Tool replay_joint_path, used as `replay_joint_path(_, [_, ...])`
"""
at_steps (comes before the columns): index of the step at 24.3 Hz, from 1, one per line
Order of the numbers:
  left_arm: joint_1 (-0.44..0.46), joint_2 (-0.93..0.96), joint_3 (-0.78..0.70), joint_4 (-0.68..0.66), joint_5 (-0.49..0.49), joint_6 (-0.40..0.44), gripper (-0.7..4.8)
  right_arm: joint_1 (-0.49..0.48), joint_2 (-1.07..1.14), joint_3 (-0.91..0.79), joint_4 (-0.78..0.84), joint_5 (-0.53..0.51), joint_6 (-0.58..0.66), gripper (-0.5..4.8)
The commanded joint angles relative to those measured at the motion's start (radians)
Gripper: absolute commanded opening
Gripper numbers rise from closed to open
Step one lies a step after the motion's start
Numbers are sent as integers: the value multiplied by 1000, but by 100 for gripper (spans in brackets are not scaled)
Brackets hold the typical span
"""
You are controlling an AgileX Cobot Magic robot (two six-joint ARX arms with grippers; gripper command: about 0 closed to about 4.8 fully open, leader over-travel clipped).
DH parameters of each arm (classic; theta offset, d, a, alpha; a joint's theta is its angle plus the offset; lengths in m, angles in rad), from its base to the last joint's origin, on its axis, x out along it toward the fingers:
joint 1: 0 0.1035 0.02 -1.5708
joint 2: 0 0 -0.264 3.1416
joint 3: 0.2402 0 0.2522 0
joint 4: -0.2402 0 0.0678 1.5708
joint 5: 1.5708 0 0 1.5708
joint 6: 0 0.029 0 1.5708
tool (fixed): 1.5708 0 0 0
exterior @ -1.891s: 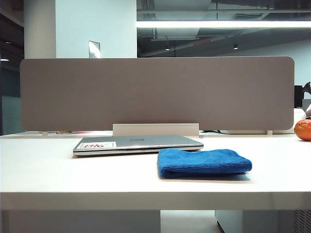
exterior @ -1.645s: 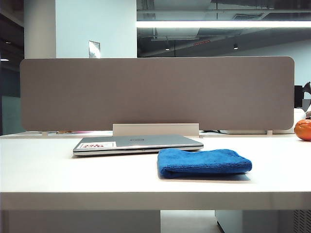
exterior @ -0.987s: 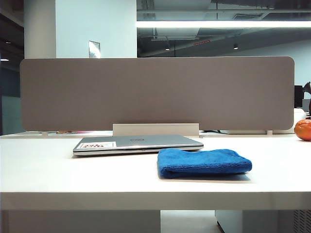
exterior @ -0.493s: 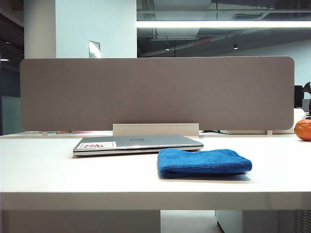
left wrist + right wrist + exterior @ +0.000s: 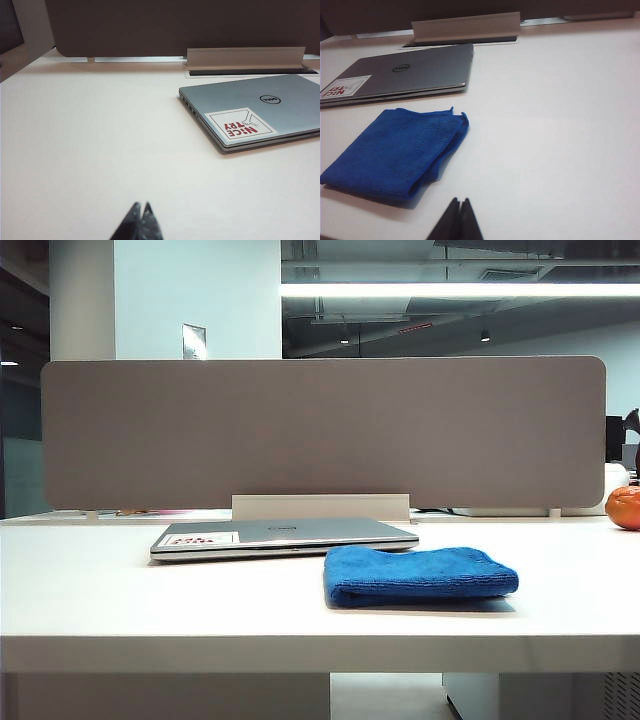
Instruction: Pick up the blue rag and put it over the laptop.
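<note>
White table (image 5: pixel 100 590), grey divider (image 5: pixel 320 430); left fingers (image 5: pixel 140 220) and right fingers (image 5: pixel 457 217) pressed together.

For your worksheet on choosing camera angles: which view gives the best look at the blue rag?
The right wrist view: it looks down on the blue rag, showing its folded layers and whole top, with the shut right gripper near it. The exterior view shows its front side and only a thin strip of its top. The left wrist view misses it, showing the laptop.

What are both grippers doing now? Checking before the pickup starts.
Left gripper: shut, empty, above bare table.
Right gripper: shut, empty, near the blue rag.
</note>
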Motion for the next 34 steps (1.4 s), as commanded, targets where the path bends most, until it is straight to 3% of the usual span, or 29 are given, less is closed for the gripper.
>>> replay_joint_path(1, [-2, 1, 3, 10, 5, -9, -6, 0, -2, -3, 10, -33, 52, -1])
replay_joint_path(9, [-2, 1, 3, 12, 48, -43, -6, 0, -2, -3, 12, -62, 127, -1])
replay_joint_path(12, [-2, 1, 15, 24, 217, -74, -6, 0, -2, -3, 12, -62, 127, -1])
replay_joint_path(14, [-2, 1, 27, 22, 261, -101, -6, 0, -2, -3, 12, -62, 127, -1])
replay_joint_path(24, [-2, 37, 130, 12, 299, -158, -6, 0, -2, -3, 13, -80, 128, 0])
replay_joint_path(34, [-3, 401, 341, 56, 414, -158, -6, 0, -2, -3, 13, -79, 127, 0])
